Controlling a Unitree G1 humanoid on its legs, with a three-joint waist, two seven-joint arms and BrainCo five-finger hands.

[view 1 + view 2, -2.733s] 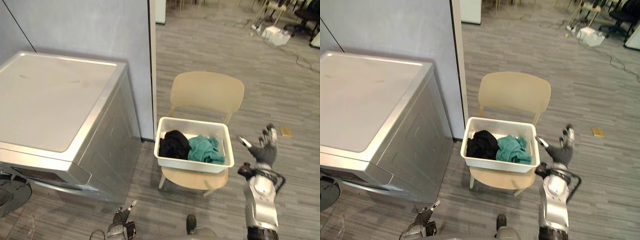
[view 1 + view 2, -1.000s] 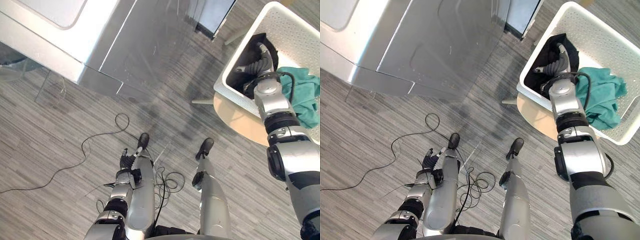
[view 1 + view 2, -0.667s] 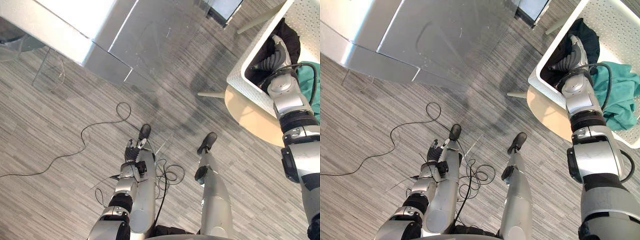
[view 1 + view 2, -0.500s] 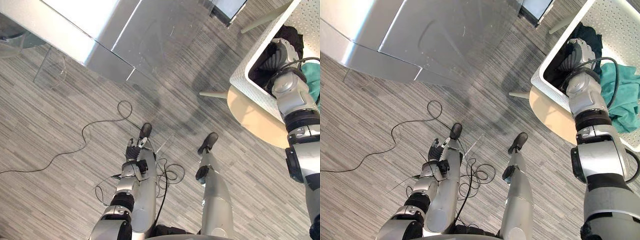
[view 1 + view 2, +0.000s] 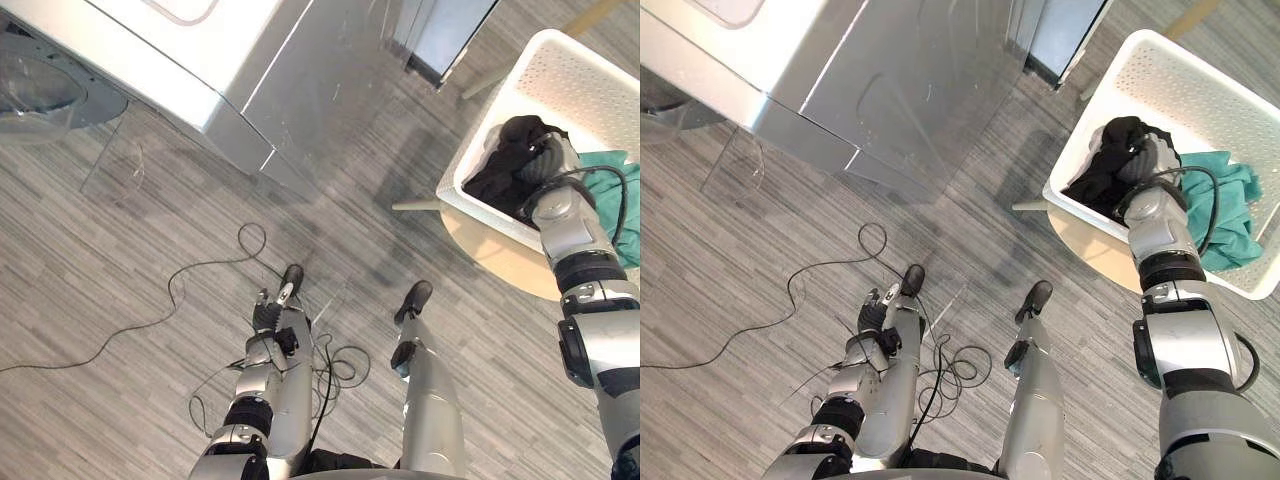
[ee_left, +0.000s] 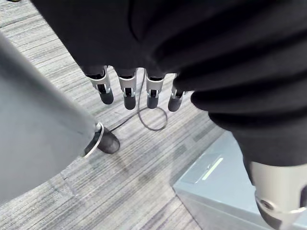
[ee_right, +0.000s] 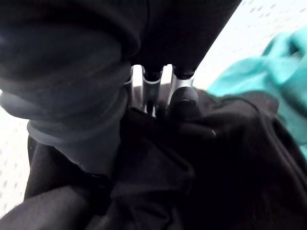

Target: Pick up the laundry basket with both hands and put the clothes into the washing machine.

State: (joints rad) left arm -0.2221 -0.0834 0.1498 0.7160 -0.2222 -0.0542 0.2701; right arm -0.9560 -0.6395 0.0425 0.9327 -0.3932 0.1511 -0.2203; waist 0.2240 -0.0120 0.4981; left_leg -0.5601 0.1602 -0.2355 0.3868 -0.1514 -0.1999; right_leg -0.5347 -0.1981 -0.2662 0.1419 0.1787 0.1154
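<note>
the right hand (image 5: 1148, 158) is down inside the white laundry basket (image 5: 1200, 88), which sits on the seat of a pale wooden chair (image 5: 1090, 250) just beside the silver washing machine (image 5: 290, 70). its fingers (image 7: 183, 98) are curled into the black garment (image 5: 1102, 172). the dark tips press into the cloth, and folds bunch up around and under them. the black garment is heaped at the basket's corner nearest the washing machine, its top below the rim and the back of the hand uncovered. a teal garment (image 5: 1230, 215) lies touching it on the far side, deeper in the basket and clear of the fingers.

the left hand (image 5: 268, 316) hangs low by the robot's side over the grey plank floor (image 5: 120, 260), well apart from the basket. its fingers (image 6: 125, 91) are straight and loose in a row, with nothing in them.
</note>
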